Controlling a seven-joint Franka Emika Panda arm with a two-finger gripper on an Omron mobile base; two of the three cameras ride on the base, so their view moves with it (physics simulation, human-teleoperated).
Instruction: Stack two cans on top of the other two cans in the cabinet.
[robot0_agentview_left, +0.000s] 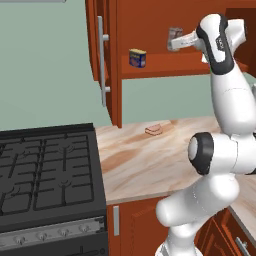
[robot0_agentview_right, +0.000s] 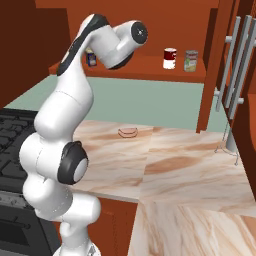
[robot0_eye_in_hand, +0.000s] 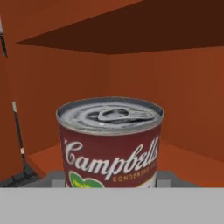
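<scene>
My gripper reaches into the open reddish-brown cabinet and is shut on a can. Close up in the hand view, this can has a silver pull-tab lid and a dark red label with white script, and it sits between my grey fingers. It seems to hang above the shelf board, to the right of the squat blue-and-yellow can. On the same shelf, further right, stand a red can with a white lower band and a silver can with a green label. My arm half hides the blue can.
The cabinet door with its long silver bar handle stands open at the left. A second door with bar handles is at the right. Below lie the marble counter, a small pink item on it, and the black stove.
</scene>
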